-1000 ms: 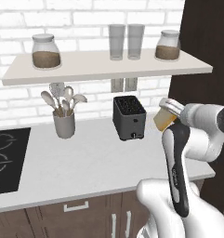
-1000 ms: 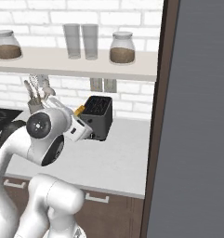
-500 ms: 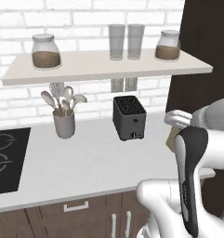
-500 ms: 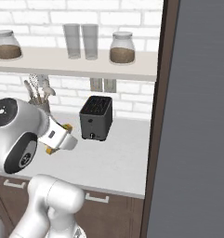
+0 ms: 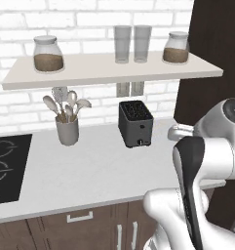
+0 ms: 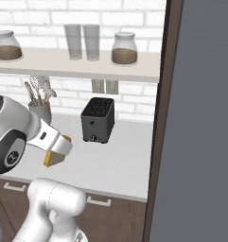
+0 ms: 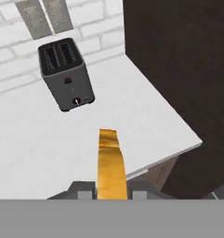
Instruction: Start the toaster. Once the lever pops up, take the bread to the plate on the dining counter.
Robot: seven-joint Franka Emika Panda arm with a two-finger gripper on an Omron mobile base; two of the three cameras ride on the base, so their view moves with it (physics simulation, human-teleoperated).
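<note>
**Bread clamped in gripper, away from toaster**

Gripper (image 7: 111,193) clamped on the bread (image 7: 111,165), a tan-yellow slice held edge-on between the two fingers and pointing out from the hand. Seen from the right base camera as an orange-tan wedge (image 6: 54,157) at the end of the white wrist, in front of the toaster (image 6: 97,119) and to its left, above the worktop (image 6: 120,160) and clear of it.

Toaster (image 5: 135,123) upright on the grey-white worktop (image 5: 89,171), back near the white brick wall, just below a double wall socket (image 5: 128,89). Both top slots dark, small light knob low on the front (image 7: 76,100). Slice well apart from the toaster, nearer the worktop's front edge.

Left of the toaster: grey utensil cup (image 5: 67,131) with pale spoons. Further left: black hob (image 5: 7,166) set into the worktop. Above the toaster: white shelf (image 5: 109,71) carrying two jars with brown contents and two clear glasses (image 5: 132,44). Right of the toaster: tall dark cabinet panel (image 6: 165,94) at the end of the worktop.
</note>
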